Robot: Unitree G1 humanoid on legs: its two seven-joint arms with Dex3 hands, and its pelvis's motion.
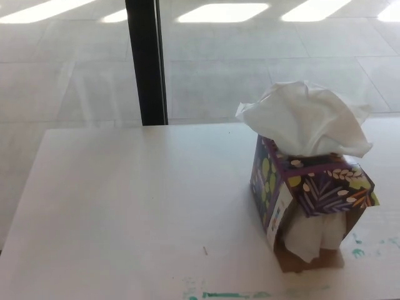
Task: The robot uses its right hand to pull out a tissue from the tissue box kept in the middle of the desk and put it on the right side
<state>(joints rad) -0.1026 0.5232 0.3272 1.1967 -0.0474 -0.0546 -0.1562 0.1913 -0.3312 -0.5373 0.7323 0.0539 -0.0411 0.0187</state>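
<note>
1. Tissue box (309, 200): a purple, leaf-patterned cube standing on the white worktop (125, 206), right of centre and toward the near edge. It is turned so that one corner faces the camera.
2. Tissue (306, 119): a large white tuft rising from the top opening of the box, crumpled and spread wider than the box itself. More white paper shows through a torn or open panel low on the near face.
3. Robot hand: neither the left nor the right one appears in the head view, so their fingers' state cannot be told.
4. Step in hand, as a judgement: the pull has not begun; the tissue sits in the box and the worktop to the right of it carries no sheet.
5. Next move, as a judgement: the right robot hand must come in from the right, pinch the upper tuft, and draw upward; the light box may lift or tip with it.
6. Surroundings: a dark vertical post (147, 62) stands beyond the far edge, and green marks (219, 294) stain the near edge. Nothing blocks the approach; free worktop right of the box is narrow.
</note>
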